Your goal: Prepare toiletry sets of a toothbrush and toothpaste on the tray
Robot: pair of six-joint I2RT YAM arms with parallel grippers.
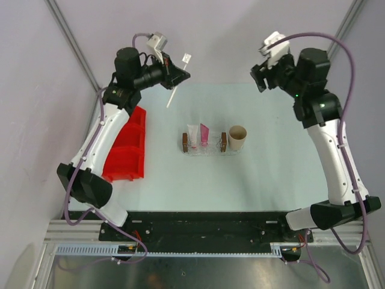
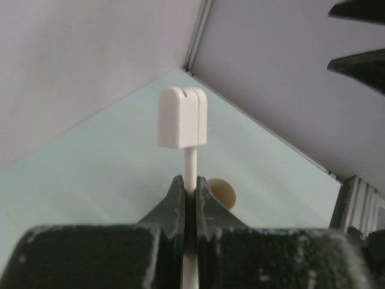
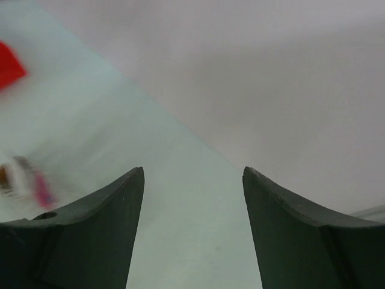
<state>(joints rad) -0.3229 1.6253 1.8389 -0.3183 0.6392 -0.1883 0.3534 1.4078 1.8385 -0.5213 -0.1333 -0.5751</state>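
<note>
- Top view: just left of centre, the left gripper (image 1: 177,75) is clamped on the toothbrush (image 1: 171,98). The white tube (image 1: 193,136) and pink tube (image 1: 204,133) lie side by side in the tray (image 1: 215,146), with a paper cup (image 1: 237,138) just beside it.
- Left wrist: the jaws pinch the toothbrush's thin stem, its head above them.
- Right wrist: the right gripper (image 3: 192,180) stands wide apart and empty; a blur at left is probably the tray.
</note>
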